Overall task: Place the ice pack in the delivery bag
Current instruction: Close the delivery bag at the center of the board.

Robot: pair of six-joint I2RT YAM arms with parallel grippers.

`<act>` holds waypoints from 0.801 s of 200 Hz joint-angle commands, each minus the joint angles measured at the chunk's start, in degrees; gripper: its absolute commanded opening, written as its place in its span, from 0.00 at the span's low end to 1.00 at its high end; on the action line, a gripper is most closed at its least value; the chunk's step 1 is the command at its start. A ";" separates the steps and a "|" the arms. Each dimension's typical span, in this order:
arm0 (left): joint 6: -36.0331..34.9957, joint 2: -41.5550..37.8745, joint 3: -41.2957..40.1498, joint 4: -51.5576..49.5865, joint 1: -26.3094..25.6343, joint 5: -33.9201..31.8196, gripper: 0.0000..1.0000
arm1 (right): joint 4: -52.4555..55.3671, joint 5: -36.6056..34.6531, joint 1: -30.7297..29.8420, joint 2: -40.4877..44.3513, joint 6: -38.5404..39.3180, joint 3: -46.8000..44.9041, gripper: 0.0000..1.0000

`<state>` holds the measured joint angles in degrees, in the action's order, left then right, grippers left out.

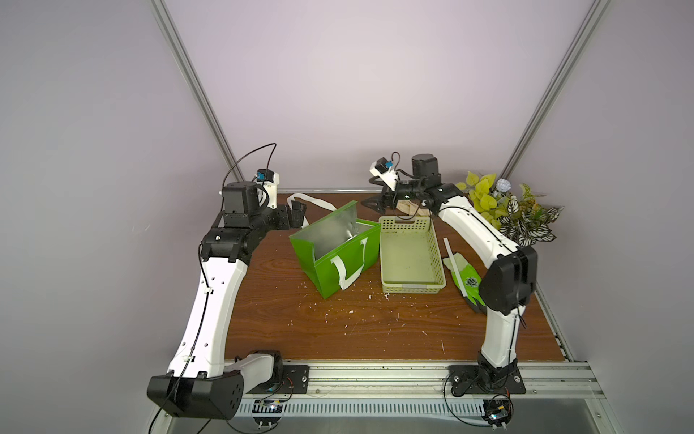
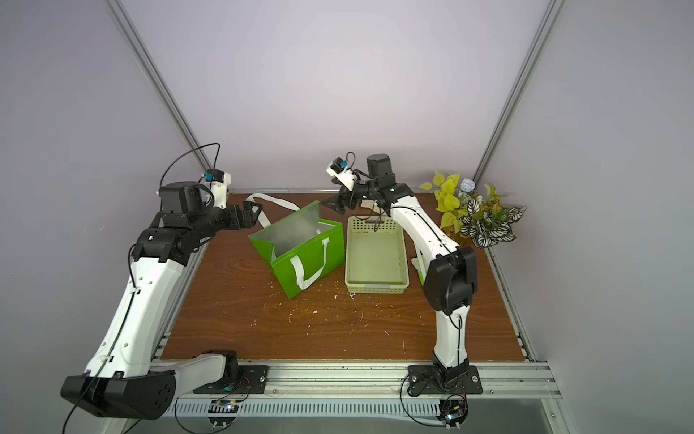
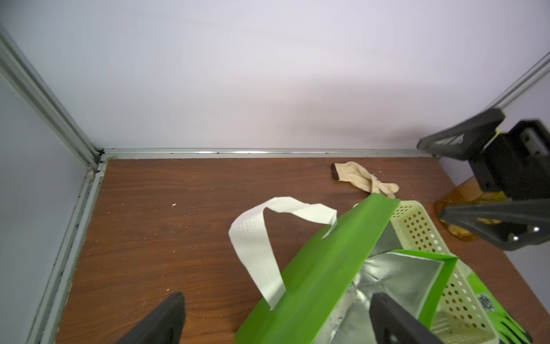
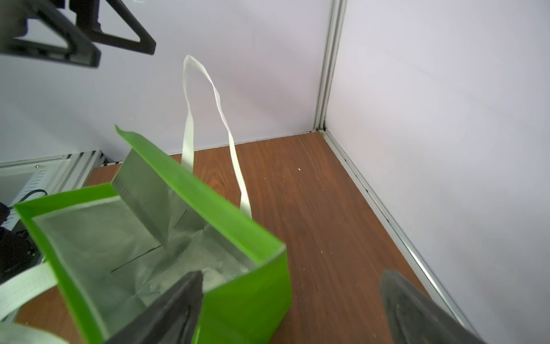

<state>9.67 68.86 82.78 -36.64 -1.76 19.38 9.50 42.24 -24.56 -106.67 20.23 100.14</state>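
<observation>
The delivery bag (image 1: 325, 279) (image 2: 281, 276) stands open at mid-table, bright green with silver foil lining and white strap handles. On its foil bottom lies a white lumpy thing (image 4: 215, 274) that looks like the ice pack; it is mostly hidden by a finger. My right gripper (image 1: 370, 203) (image 4: 291, 280) hangs open above the bag's far right corner and holds nothing. One of its fingers (image 4: 178, 303) is over the opening, the other is over the table. My left gripper (image 1: 298, 215) (image 3: 278, 300) is open above the bag's far left wall, beside the rear handle (image 3: 256, 247).
A pale green perforated basket (image 1: 405, 225) stands right of the bag, touching it. A green glove (image 1: 465, 280) lies under the right arm. Plants (image 1: 507, 212) fill the far right corner. A beige glove (image 3: 363, 178) and an amber object (image 3: 455, 205) lie near the back wall.
</observation>
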 commanded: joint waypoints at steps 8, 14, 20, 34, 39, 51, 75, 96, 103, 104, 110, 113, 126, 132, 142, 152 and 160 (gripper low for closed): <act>0.40 0.03 3.74 2.71 0.62 11.03 0.98 | -26.77 3.81 1.07 13.82 -1.18 -23.19 0.99; 0.29 0.19 4.13 3.21 0.65 11.74 0.98 | -29.03 4.75 1.33 15.29 -0.65 -26.44 0.99; -0.06 0.55 4.63 3.78 0.65 12.99 0.98 | -29.92 5.19 1.44 16.22 0.56 -28.78 0.99; -1.11 2.78 5.90 3.97 0.62 16.62 0.98 | -29.31 5.69 1.44 17.13 3.26 -31.92 0.99; -1.24 3.74 6.26 4.03 0.60 18.15 0.98 | -29.24 5.81 1.53 17.19 3.92 -32.88 0.99; -1.90 6.52 6.53 3.97 0.17 21.23 0.98 | -30.52 5.89 1.52 17.40 4.48 -35.44 0.99; -4.36 10.69 5.83 3.98 -4.21 18.93 0.98 | -36.41 5.73 1.53 16.97 3.23 -40.08 0.99; -5.29 13.07 6.81 4.01 -5.01 12.92 0.98 | -37.72 4.50 1.53 15.61 2.51 -40.64 0.99; -5.91 13.58 7.46 3.96 -5.03 11.34 0.98 | -37.95 4.50 1.55 15.17 2.47 -40.43 0.99; -5.99 13.67 7.56 3.95 -5.02 11.23 0.98 | -37.96 4.51 1.54 15.09 2.50 -40.45 0.99; -6.49 14.39 8.15 4.02 -4.97 11.22 0.98 | -38.18 4.60 1.53 14.67 2.23 -40.25 0.99; -6.69 14.82 8.44 3.91 -4.99 11.66 0.98 | -38.19 4.76 1.55 14.41 2.16 -40.16 0.99; -6.97 16.90 8.93 3.95 -5.09 14.24 0.98 | -38.47 5.05 1.57 13.07 1.83 -39.53 0.99; -6.87 17.80 8.85 3.95 -5.10 14.90 0.98 | -38.75 4.97 1.53 12.51 1.68 -39.37 0.99; -6.96 18.92 8.10 3.90 -5.25 15.70 0.98 | -39.61 5.13 1.53 11.64 1.60 -39.39 0.99; -7.29 19.69 6.97 3.94 -5.51 16.02 0.98 | -40.70 5.04 1.54 11.01 1.21 -39.56 0.99; -7.36 20.11 5.99 3.94 -5.62 16.50 0.98 | -41.17 5.16 1.53 10.55 1.09 -39.49 0.99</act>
<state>4.01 87.61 89.82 -32.75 -6.63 33.71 -27.33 46.61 -23.05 -95.29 22.50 58.96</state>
